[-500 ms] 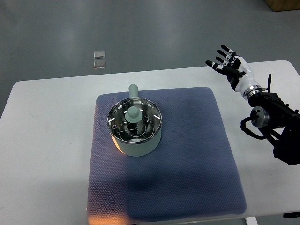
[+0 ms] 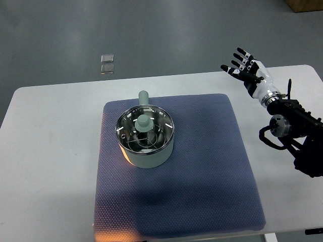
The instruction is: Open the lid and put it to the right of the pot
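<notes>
A pale green pot [image 2: 146, 151] stands on the blue mat [image 2: 202, 166], left of the mat's middle, its stubby handle [image 2: 143, 97] pointing away from me. A glass lid [image 2: 145, 133] with a green knob [image 2: 143, 123] sits on the pot. My right hand [image 2: 246, 69] hovers at the far right, beyond the mat's right corner, well apart from the pot. Its fingers are spread and hold nothing. The left arm is out of sight.
The mat lies on a white table [image 2: 50, 151]. Two small clear squares [image 2: 107, 63] lie on the grey floor beyond the table's far edge. Bare mat stretches right of the pot.
</notes>
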Tool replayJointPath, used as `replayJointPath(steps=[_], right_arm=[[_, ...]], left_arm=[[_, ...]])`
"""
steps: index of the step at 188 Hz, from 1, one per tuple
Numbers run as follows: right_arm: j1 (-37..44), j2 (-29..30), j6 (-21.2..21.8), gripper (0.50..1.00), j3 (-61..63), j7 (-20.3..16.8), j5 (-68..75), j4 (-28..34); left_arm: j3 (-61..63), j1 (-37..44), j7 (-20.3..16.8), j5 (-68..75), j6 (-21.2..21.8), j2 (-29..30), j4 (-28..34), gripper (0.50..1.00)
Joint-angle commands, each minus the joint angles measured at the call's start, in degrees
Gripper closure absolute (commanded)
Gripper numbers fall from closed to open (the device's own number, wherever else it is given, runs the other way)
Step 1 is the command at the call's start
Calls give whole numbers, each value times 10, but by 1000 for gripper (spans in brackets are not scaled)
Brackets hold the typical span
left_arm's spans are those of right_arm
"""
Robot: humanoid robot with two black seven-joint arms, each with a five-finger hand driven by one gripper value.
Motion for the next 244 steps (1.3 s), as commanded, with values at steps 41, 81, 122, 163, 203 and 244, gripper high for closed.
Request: replayJointPath(steps=[41,81,122,163,203,244], right_arm=[[4,-6,13,570,-1,0,-1,-1],[7,-11,26,570,0,1,-1,-1],[9,-25,34,570,-1,1,-2,-1],[19,-28,38,570,-1,1,-3,0],[32,-42,54,570,-4,1,-10,1],[45,-61,97,570,-11,0,-57,1]], left_arm=[[-1,0,0,0,0,0,1,500],[-1,0,0,0,0,0,1,500],[-1,0,0,0,0,0,1,500],[-1,0,0,0,0,0,1,500],[-1,0,0,0,0,0,1,500],[-1,0,0,0,0,0,0,500]])
